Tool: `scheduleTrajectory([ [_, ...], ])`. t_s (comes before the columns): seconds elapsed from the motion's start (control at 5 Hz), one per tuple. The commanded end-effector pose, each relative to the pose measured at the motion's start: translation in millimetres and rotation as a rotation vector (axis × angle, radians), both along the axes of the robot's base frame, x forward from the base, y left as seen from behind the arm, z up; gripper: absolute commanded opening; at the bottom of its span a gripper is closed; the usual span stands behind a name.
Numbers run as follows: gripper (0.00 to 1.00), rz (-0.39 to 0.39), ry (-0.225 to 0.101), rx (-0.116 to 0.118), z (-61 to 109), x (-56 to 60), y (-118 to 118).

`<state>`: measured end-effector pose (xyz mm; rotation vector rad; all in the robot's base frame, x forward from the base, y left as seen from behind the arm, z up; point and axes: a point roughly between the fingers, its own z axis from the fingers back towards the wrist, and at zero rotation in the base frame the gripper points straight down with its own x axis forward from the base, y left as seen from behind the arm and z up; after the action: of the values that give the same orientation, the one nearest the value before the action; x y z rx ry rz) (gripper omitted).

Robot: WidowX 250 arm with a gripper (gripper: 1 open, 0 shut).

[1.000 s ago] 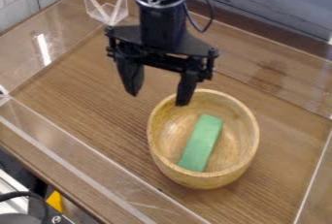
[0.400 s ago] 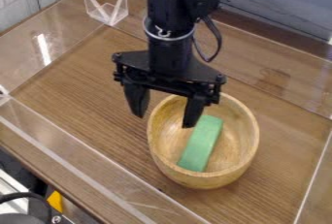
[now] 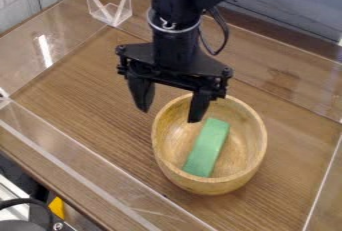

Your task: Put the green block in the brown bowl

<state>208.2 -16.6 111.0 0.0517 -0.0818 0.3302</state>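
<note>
The green block (image 3: pixel 207 147) lies inside the brown bowl (image 3: pixel 175 172), leaning along its inner slope, free of any grip. My gripper (image 3: pixel 173 99) hangs open, pointing straight down, just above the bowl's far-left rim. One black finger (image 3: pixel 143 92) hangs outside the bowl on the left. The other finger (image 3: pixel 201 103) hangs over the bowl's far edge, above the top end of the block. Nothing sits between the fingers.
The bowl stands on a wooden tabletop (image 3: pixel 80 85) fenced by low clear plastic walls (image 3: pixel 80 165). A clear plastic stand (image 3: pixel 107 8) sits at the back left. The table's front edge and cables (image 3: pixel 34 210) show at the lower left.
The gripper barely moved, with one finger still over the bowl's far edge. It stayed open. The block and bowl stayed put.
</note>
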Motion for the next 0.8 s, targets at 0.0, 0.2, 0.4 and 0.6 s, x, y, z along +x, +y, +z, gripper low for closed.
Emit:
scheduleTrajectory([
  [0.0, 1.0, 0.092, -0.059, 0.005, 6.8, 14.5, 6],
  [0.2, 1.0, 0.051, -0.077, 0.007, 21.9, 19.4, 16],
  [0.4, 1.0, 0.036, -0.115, 0.014, 39.5, 29.5, 39],
  [0.6, 1.0, 0.124, -0.146, 0.034, 41.8, 38.2, 68],
])
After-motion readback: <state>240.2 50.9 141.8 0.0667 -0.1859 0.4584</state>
